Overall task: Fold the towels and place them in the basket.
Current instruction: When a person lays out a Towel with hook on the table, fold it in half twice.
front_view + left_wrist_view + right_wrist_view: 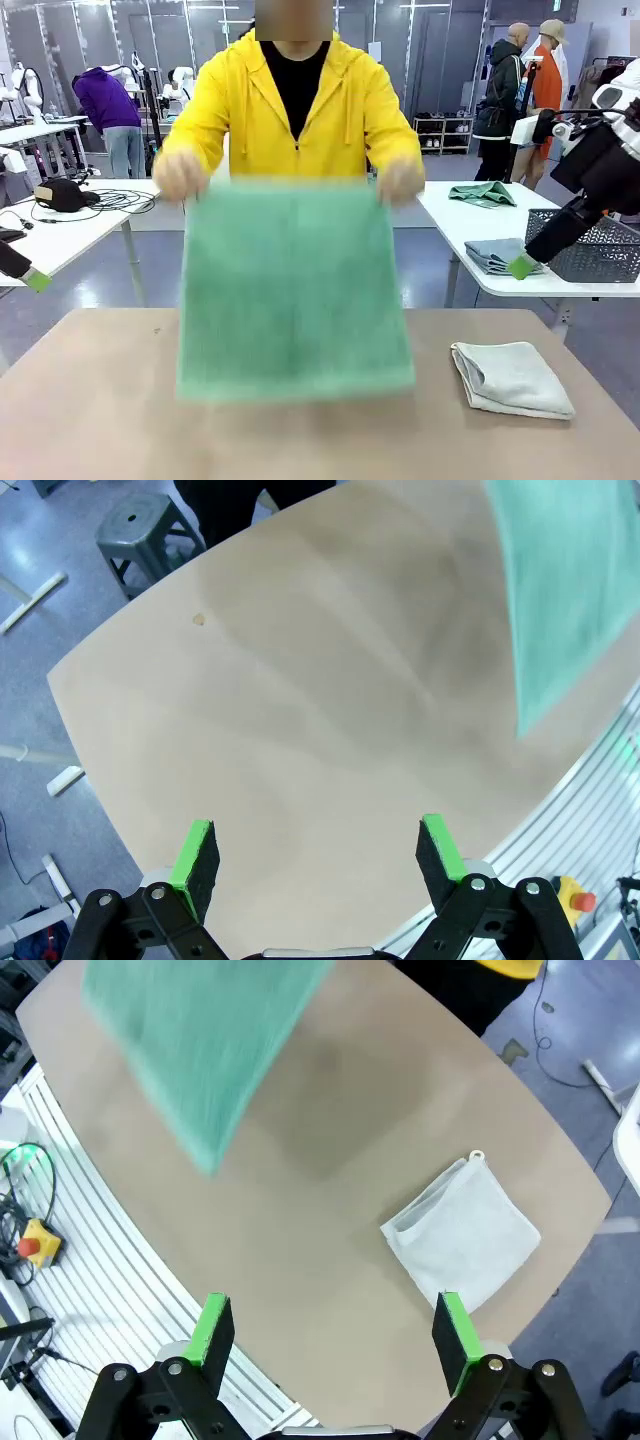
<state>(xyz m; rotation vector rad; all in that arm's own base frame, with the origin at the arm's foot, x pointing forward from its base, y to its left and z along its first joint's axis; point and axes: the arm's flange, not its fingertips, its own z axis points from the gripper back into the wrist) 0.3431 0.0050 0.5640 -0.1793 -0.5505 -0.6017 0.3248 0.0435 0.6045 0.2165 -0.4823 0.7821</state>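
Note:
A person in a yellow hoodie holds a green towel (293, 290) spread out by its top corners above the middle of the tan table (90, 410); the towel is blurred. It also hangs in the left wrist view (565, 590) and the right wrist view (200, 1040). A folded off-white towel (510, 377) lies on the table's right side (460, 1235). My left gripper (318, 840) stands open over bare tabletop. Raised at the right, my right gripper (335, 1320) is open, near the off-white towel. The dark mesh basket (590, 250) sits on a white table behind.
The white table at the back right (470, 225) also carries a folded grey-blue towel (493, 255) and a crumpled green one (483, 192). A second white table with cables stands at the back left (70, 225). A grey stool (140, 530) stands beyond the table's edge.

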